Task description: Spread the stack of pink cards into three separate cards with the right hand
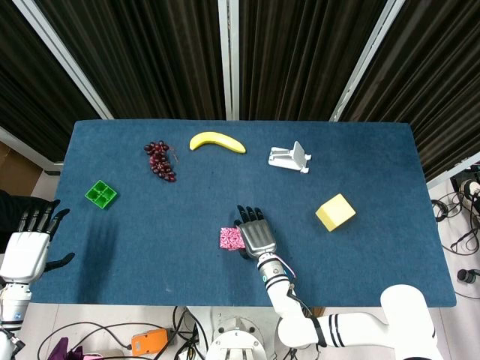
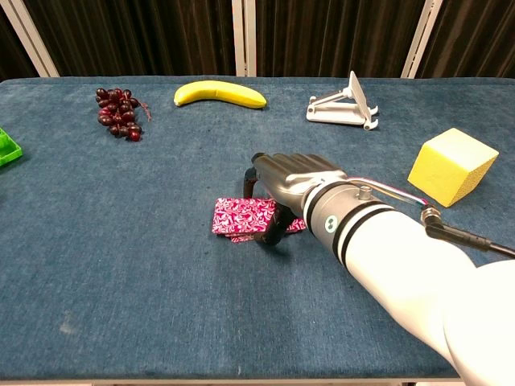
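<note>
**Right hand resting on the pink cards, near edge of a blue table**

Nearest the robot, the right hand (image 2: pixel 294 181) lies palm-down over the right part of the pink cards (image 2: pixel 241 219), with the dark thumb coming down at the cards' near-right edge. The fingers lie close together and extended; nothing is gripped between them. The cards sit on the blue table (image 2: pixel 121 281), near its front edge and slightly left of centre. The chest view shows offset edges at the front of the pile, so more than one card is there; the exact count cannot be told. In the head view the cards (image 1: pixel 229 238) stick out to the left of the hand (image 1: pixel 255 234).

The left hand (image 1: pixel 30 251), one only, hangs off the table's near-left corner with its fingers spread apart and holding nothing.

Farther back, well apart from the cards, are single items: one green tray (image 1: pixel 100 194) at left and one yellow block (image 2: pixel 451 166) at right. Along the far side lie one bunch of grapes (image 2: pixel 117 112), one banana (image 2: pixel 219 94) and one white stand (image 2: pixel 342 106).
</note>
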Robot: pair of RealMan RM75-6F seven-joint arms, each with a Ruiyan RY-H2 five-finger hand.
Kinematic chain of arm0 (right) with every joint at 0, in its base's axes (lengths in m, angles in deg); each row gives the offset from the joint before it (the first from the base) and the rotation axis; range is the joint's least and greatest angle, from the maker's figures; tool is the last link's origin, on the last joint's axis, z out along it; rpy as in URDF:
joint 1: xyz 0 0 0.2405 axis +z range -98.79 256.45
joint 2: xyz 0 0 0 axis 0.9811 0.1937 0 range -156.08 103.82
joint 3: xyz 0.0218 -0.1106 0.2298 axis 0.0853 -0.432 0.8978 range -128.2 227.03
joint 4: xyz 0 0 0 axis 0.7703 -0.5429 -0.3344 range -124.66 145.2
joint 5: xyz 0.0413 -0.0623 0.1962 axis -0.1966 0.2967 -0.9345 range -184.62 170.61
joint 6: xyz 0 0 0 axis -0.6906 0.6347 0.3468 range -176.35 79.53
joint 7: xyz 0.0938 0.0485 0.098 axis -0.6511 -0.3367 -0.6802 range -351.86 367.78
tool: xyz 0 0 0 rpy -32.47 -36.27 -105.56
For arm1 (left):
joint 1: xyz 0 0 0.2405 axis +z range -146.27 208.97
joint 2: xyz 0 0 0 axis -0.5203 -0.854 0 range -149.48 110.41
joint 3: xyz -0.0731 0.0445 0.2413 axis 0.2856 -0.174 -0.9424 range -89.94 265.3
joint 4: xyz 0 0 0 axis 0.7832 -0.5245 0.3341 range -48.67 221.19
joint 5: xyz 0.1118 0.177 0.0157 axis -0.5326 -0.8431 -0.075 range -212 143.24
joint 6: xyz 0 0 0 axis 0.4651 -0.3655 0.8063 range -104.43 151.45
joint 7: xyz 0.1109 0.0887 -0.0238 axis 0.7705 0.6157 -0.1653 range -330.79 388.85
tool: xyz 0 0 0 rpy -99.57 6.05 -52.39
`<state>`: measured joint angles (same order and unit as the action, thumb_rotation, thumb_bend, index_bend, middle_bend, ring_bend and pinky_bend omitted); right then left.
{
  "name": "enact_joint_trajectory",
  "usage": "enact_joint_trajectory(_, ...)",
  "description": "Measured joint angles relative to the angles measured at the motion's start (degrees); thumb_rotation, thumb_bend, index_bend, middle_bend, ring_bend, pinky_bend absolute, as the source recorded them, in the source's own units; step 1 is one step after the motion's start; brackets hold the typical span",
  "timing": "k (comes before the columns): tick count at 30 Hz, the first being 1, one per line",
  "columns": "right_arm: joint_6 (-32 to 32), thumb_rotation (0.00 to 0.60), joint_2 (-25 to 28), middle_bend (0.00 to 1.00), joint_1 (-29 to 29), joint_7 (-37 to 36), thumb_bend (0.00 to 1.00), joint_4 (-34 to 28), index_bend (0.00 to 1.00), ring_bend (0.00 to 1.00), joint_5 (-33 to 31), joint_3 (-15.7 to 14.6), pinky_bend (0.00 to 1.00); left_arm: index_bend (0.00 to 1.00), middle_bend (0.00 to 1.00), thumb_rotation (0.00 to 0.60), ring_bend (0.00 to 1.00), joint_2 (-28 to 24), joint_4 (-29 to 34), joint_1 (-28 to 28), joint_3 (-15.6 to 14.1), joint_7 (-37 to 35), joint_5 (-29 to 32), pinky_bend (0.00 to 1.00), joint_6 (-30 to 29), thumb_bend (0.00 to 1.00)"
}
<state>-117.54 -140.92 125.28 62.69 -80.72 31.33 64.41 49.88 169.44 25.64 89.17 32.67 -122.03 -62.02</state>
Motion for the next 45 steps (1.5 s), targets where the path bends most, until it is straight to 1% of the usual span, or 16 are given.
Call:
enact_joint_trajectory(7, 0.6, 0.6, 1.7, 0.04, -0.4, -3.3, 0.51, -0.8, 0.52, 0.0, 2.7, -0.8, 0.1, 0.15, 0.03, 0.6, 0.0, 0.1, 0.2, 0.0, -0.1, 0.2, 0.0, 0.0, 0.1, 0.04)
enact_joint_trajectory(10, 1.0, 0.6, 3.3, 0.04, -0.8, -5.0, 0.52, -2.0, 0.52, 0.0, 3.7, -0.9, 0.1, 0.15, 0.03, 0.6, 0.0, 0.0, 0.4, 0.1, -0.1, 0.3, 0.0, 0.0, -0.1, 0.04)
enact_joint_trajectory(15, 1.8, 0.6, 7.6, 0.04, -1.7, -7.7, 0.52, -3.9, 0.53, 0.0, 4.9, -0.6, 0.1, 0.15, 0.03, 0.6, 0.0, -0.2, 0.8, 0.0, -0.1, 0.6, 0.0, 0.0, -0.1, 0.04)
enact_joint_trajectory(18, 3.0, 0.6, 10.5, 0.04, -2.0, -9.8, 0.52, -3.7, 0.52, 0.0, 4.8, 0.3, 0.1, 0.15, 0.03, 0.6, 0.0, -0.2, 1.1, -0.1, -0.1, 0.9, -0.1, 0.0, 0.1, 0.04)
enact_joint_trajectory(24, 7.2, 0.6, 12.6, 0.04, -1.2, -12.3, 0.52, 1.5, 0.51, 0.0, 1.9, 2.3, 0.1, 0.15, 0.03, 0.6, 0.0, -0.2, 1.8, -0.2, -0.1, 1.7, 0.2, 0.0, 0.6, 0.04)
enact_joint_trajectory(31, 11.7, 0.6, 12.0, 0.04, 1.6, -13.4, 0.52, 10.1, 0.48, 0.0, -1.3, 3.1, 0.08, 0.15, 0.03, 0.6, 0.0, -0.4, 2.7, -0.3, -0.1, 2.7, 0.7, 0.0, 1.0, 0.04)
enact_joint_trajectory(34, 13.0, 0.6, 11.3, 0.04, 2.9, -13.9, 0.52, 12.8, 0.46, 0.0, -2.5, 3.2, 0.06, 0.15, 0.03, 0.6, 0.0, -0.5, 2.9, -0.4, -0.1, 3.0, 0.9, 0.0, 1.3, 0.04)
enact_joint_trajectory(37, 13.6, 0.6, 10.9, 0.05, 3.8, -13.9, 0.52, 14.0, 0.41, 0.0, -3.3, 2.9, 0.04, 0.15, 0.03, 0.6, 0.0, -0.5, 3.0, -0.5, 0.0, 3.0, 1.0, 0.0, 1.4, 0.04)
enact_joint_trajectory(42, 13.5, 0.6, 11.2, 0.04, 4.3, -13.4, 0.52, 13.6, 0.27, 0.0, -4.1, 2.1, 0.0, 0.15, 0.03, 0.6, 0.0, -0.4, 2.9, -0.5, 0.1, 3.1, 1.1, 0.0, 1.4, 0.04)
enact_joint_trajectory(45, 13.4, 0.6, 12.2, 0.04, 4.2, -13.2, 0.52, 12.2, 0.22, 0.0, -4.4, 1.6, 0.0, 0.15, 0.03, 0.6, 0.0, -0.4, 2.7, -0.5, 0.1, 2.9, 1.2, 0.0, 1.4, 0.04)
